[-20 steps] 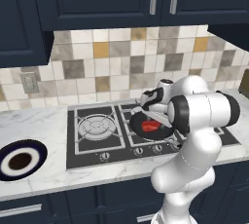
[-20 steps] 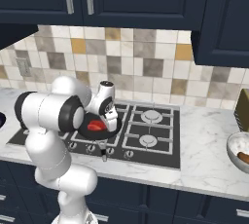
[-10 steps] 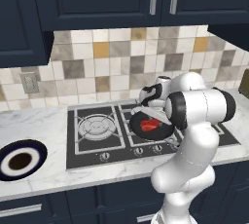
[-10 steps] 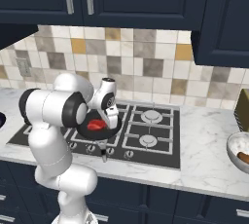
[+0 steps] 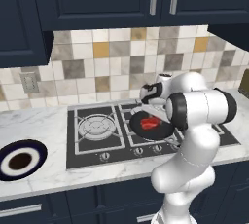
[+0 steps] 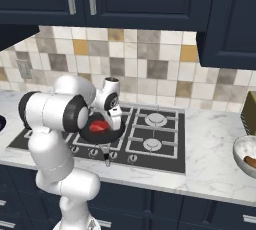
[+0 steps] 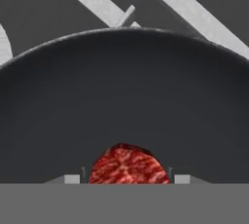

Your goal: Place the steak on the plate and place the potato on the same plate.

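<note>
The gripper [image 7: 127, 178] sits low in the black frying pan [image 5: 151, 128] on the stove, jaws narrowed around the steak [image 7: 128, 165]. I'd lift straight up first to clear the pan's rim, then carry left to the plate [image 5: 20, 159] on the counter.

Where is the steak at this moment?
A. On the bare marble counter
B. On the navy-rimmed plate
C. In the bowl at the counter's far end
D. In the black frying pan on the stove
D: the red steak lies inside the black frying pan on the stove, far from the plate.
</note>
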